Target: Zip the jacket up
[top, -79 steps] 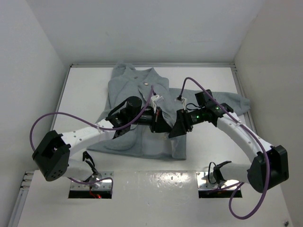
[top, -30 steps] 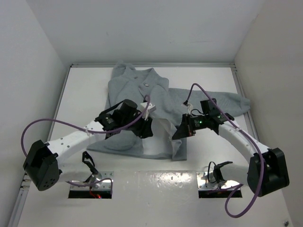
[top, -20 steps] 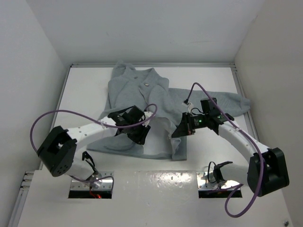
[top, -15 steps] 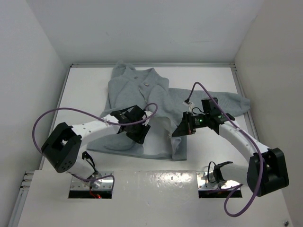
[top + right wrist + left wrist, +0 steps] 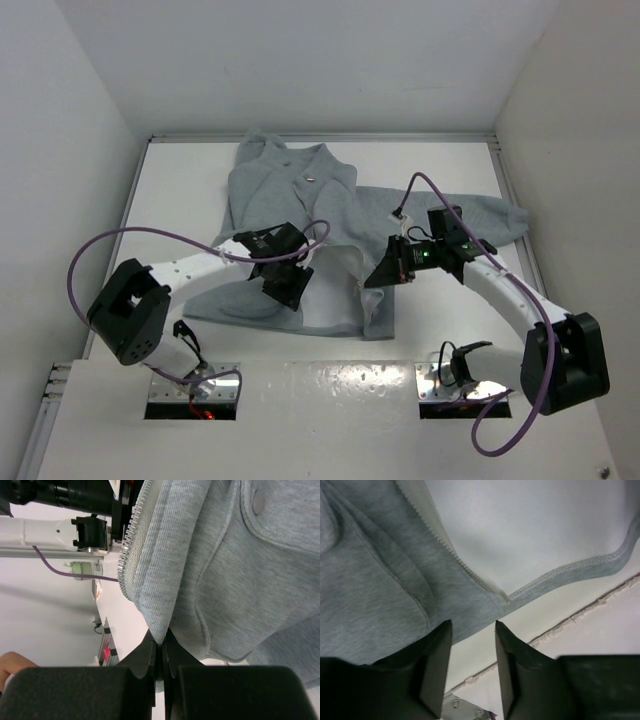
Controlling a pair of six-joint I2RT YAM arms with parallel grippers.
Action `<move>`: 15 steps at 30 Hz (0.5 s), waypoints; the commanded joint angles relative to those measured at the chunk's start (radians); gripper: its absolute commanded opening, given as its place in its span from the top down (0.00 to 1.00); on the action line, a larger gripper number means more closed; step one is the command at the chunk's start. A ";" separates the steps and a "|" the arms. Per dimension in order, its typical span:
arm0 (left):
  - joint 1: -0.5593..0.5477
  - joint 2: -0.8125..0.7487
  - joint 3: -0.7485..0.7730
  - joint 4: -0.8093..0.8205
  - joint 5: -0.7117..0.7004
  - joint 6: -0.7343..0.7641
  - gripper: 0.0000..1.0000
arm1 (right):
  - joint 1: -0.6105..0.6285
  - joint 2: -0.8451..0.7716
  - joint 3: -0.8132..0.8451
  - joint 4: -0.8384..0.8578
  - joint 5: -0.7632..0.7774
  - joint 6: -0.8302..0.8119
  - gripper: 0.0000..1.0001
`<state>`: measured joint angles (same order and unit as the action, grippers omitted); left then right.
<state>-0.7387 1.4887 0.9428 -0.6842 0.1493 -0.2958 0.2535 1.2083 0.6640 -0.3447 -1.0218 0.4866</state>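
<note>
Fabric spreads over most of the table (image 5: 180, 190): the jacket (image 5: 300, 200) lies flat with its collar toward the far wall and its hem toward the arms. Its front is parted low down, so pale lining (image 5: 330, 295) shows between the two edges. On the left, the left gripper (image 5: 285, 290) hangs low over the left front panel, close to the hem. Its jaws stand partway apart with nothing between them. In the left wrist view, that panel's zipper teeth (image 5: 455, 555) run in a slant from the upper left down to the bottom corner (image 5: 504, 598). The corner sits just beyond the fingertips and a little to the right of the gap between them. The zipper's long axis runs from the hem near the arms to the collar at the far end. Across the strip of lining to the right, the right gripper (image 5: 372, 282) is clamped tight on the bottom of the right front edge and holds it raised off the table. Its wrist view shows a fold of grey cloth pinched at the fingertips (image 5: 161, 637), with the other row of teeth (image 5: 131, 530) climbing away from the grip. The left gripper is the nearer one to the loose left corner. As I judge it, the next move depends on that short reach forward and right, so the two zipper ends can meet.
</note>
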 commanded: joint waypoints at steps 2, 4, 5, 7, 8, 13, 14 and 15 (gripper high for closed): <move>0.018 0.016 -0.035 -0.051 0.050 -0.049 0.53 | -0.013 0.008 0.037 0.012 -0.001 -0.002 1.00; 0.027 0.031 -0.035 -0.051 0.039 -0.083 0.53 | -0.019 0.005 0.040 0.010 0.000 -0.002 1.00; 0.027 0.047 -0.035 -0.051 0.030 -0.101 0.54 | -0.023 0.005 0.037 0.010 0.002 0.001 1.00; 0.027 0.056 -0.035 -0.051 0.019 -0.112 0.57 | -0.025 0.004 0.036 0.009 0.000 0.006 1.00; 0.027 0.056 -0.035 -0.051 0.004 -0.121 0.58 | -0.031 0.005 0.036 0.009 -0.001 0.006 1.00; 0.027 0.102 -0.044 -0.051 -0.050 -0.141 0.52 | -0.036 0.023 0.036 0.032 -0.001 0.024 1.00; 0.027 0.125 -0.035 -0.051 -0.062 -0.141 0.48 | -0.036 0.028 0.037 0.038 -0.007 0.027 1.00; 0.027 0.137 -0.035 -0.051 -0.071 -0.141 0.42 | -0.037 0.039 0.039 0.041 -0.008 0.032 1.00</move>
<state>-0.7227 1.5894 0.9077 -0.7208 0.1234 -0.4072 0.2237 1.2297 0.6647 -0.3424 -1.0225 0.4992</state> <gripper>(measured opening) 0.548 0.021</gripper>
